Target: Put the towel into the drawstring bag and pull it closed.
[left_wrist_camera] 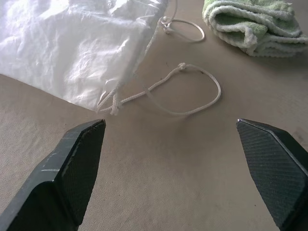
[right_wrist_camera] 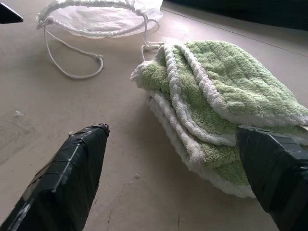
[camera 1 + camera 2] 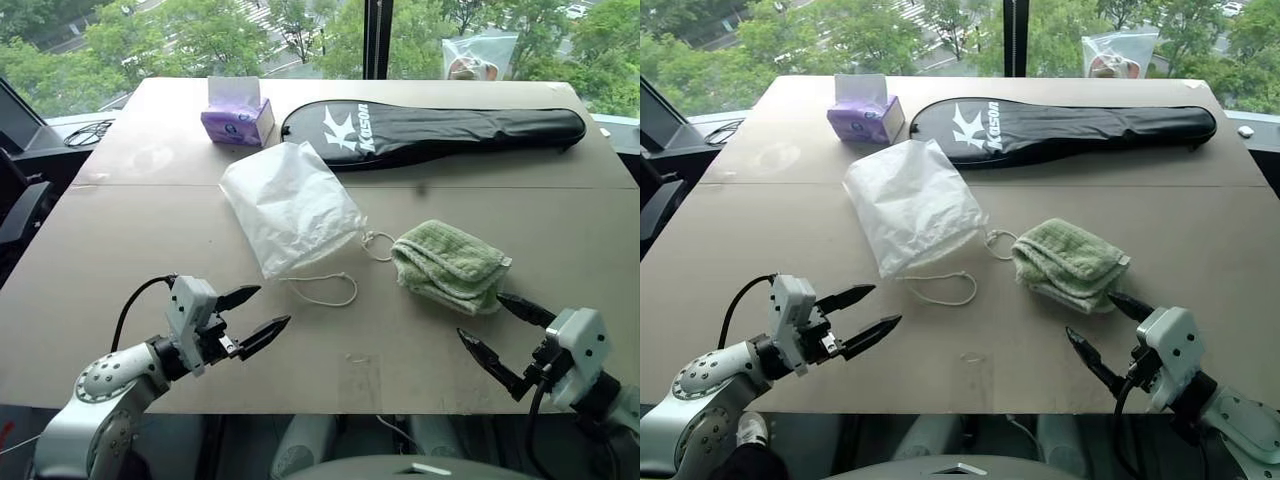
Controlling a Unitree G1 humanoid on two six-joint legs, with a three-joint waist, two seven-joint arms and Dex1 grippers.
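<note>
**Both grippers open and empty, towel and bag lying apart on the counter**

Low in the head view, the left gripper (image 3: 250,315) sits at the lower left with its fingers (image 1: 79,163) spread wide and nothing between them, over bare counter (image 3: 120,260). At the lower right, the right gripper (image 3: 505,335) is likewise wide open and empty; one fingertip lies just beside the near edge of the towel (image 3: 450,265), though whether it touches cannot be told.

The towel, folded and light green, rests right of centre. Just left of it lies the drawstring bag (image 3: 290,205), flat and crinkled, its mouth towards the towel; one loop of its cord (image 3: 325,290) trails onto the counter below the bag, and a smaller loop ends just beside the towel.

Farther up, a long black racket cover (image 3: 440,130) stretches across the upper right, with a purple tissue box (image 3: 237,115) to its left. A clear plastic bag (image 3: 480,55) stands at the top edge.
</note>
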